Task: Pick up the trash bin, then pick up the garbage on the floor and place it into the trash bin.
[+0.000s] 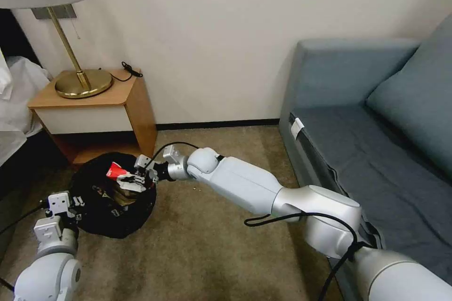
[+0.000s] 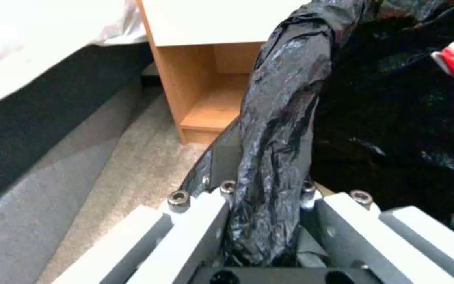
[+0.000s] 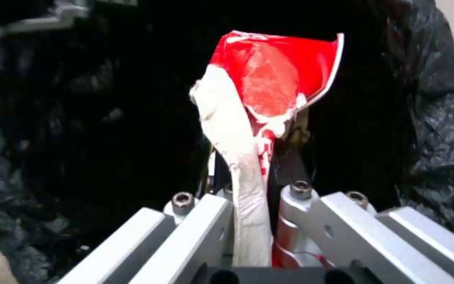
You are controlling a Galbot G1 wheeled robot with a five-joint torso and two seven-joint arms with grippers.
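Bin, black-lined, is held at its rim by the left hand, on the carpet in front of the nightstand, with its mouth open upward. In the left wrist view the left hand is seen clamped together on a bunched fold of the liner, the pads pressed against the black plastic from both sides. The right hand is reached over the mouth of the bin, and its pads are closed on the red-and-white packet. In the right wrist view the right hand is seen gripping the packet by its twisted white end, so that the long axis of the packet runs straight out from the hand, the flared red end pointing away from it and into the dark inside of the bin. The packet is held above the contents and appears not to touch the liner. A brownish piece of litter lies inside the bin below the right hand. A sofa stands to the robot's right, well apart from the bin.
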